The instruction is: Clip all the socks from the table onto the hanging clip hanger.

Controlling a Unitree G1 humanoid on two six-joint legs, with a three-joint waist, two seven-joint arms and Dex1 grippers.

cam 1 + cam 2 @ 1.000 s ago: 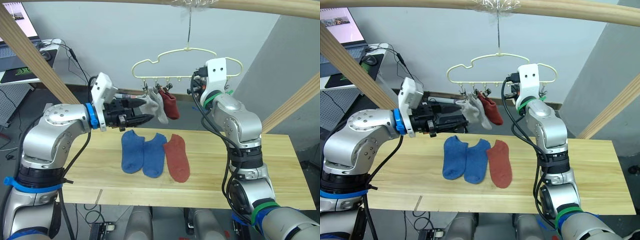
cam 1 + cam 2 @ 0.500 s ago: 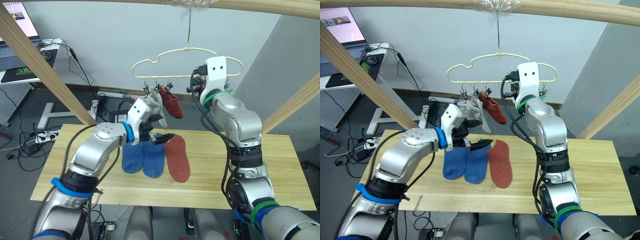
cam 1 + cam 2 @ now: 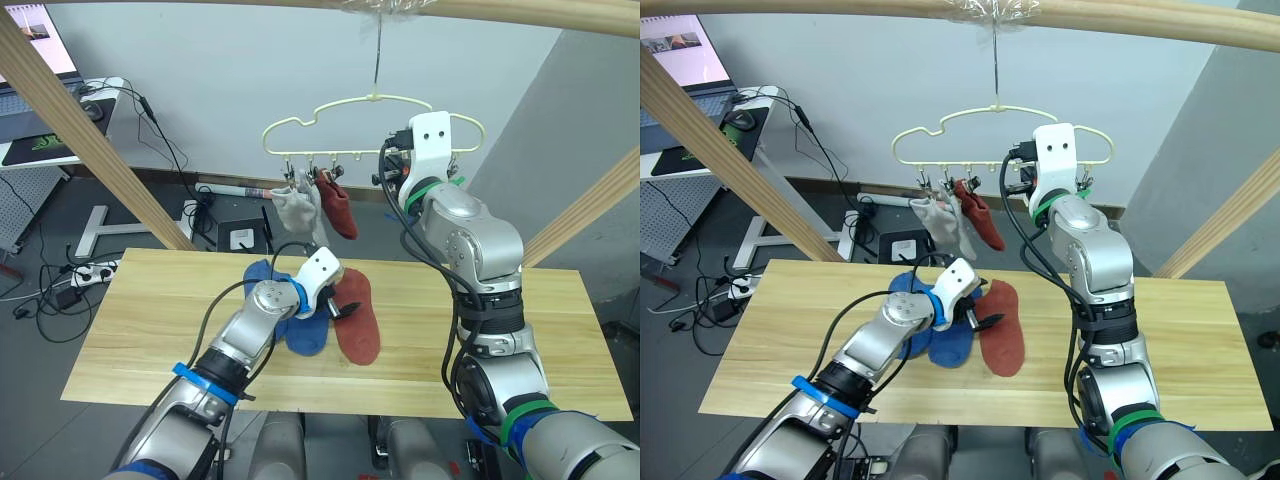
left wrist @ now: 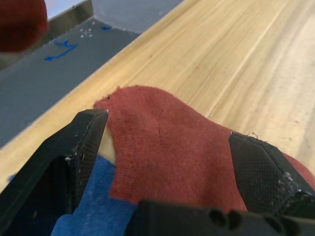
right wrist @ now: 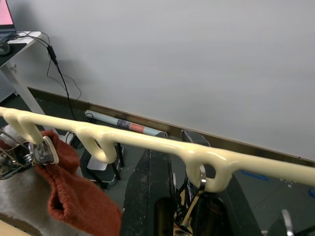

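The rust-red sock (image 3: 356,318) on the wooden surface (image 3: 520,330) lies flat, its long axis running from the far edge toward the near one, cuff end at the far side; its knit looks soft and fuzzy in the left wrist view; just beside it on the robot's left lie two royal blue socks (image 3: 308,330), partly hidden by the left arm, long axes roughly parallel to the red one; the left gripper (image 3: 345,309) sits low over the red sock's cuff end, its black textured fingers (image 4: 81,142) spread wide to either side of the cloth, not closed on it; the pale-yellow clip hanger (image 3: 372,125), a thin wavy wire outline, hangs by its hook from the wooden pole (image 3: 560,12); from its small metal clips dangle a light grey sock (image 3: 297,208) and a second rust-red sock (image 3: 337,210), both pointing downward; the right gripper (image 5: 189,206) is raised at the hanger's lower bar, fingers closed around one metal clip (image 5: 199,189).
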